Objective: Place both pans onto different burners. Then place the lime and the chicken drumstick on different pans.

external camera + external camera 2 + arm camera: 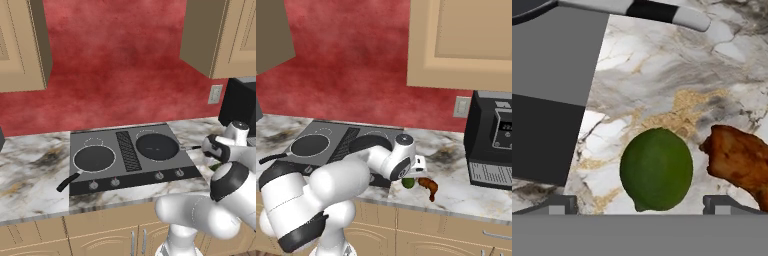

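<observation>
Hand view is showing your end effector (pixel 640 207) hanging released over the lime (pixel 656 169) near the counter's front edge; the drumstick (pixel 739 162) is crowding one finger, so closing risks snagging it.

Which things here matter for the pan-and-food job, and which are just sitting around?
Part of the job:
- left pan on a burner
- right pan on another burner
- lime on the counter, between the open claw tips
- chicken drumstick beside the lime
- stove

Just sitting around:
- black appliance
- wall outlet
- cabinets
</observation>
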Tool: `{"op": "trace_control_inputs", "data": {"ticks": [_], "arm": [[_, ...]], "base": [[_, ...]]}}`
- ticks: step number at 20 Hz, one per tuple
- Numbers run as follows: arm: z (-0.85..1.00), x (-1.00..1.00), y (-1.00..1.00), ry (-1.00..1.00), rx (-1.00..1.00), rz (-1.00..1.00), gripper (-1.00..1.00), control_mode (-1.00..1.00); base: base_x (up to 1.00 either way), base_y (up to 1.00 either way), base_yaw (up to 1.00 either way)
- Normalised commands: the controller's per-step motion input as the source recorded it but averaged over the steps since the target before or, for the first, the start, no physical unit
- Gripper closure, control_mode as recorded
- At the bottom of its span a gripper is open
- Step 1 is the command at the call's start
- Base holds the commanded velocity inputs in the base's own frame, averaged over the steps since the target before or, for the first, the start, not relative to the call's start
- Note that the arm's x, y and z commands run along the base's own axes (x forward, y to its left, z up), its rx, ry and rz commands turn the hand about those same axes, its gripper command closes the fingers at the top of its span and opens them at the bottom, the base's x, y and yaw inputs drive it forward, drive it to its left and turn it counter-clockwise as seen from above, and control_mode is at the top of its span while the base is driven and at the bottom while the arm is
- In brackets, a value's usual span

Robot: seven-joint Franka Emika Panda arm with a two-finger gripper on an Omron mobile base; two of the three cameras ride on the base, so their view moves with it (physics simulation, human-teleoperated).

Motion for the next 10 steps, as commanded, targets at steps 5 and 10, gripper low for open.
{"op": "trace_control_inputs", "data": {"ticks": [5, 10], "arm": [[-0.13, 0.10, 0.00, 0.00, 0.00, 0.00, -1.00, -1.00], [-0.16, 0.04, 0.00, 0.00, 0.00, 0.00, -1.00, -1.00]], "base": [[0.00, 0.00, 0.00], [0.00, 0.00, 0.00]]}}
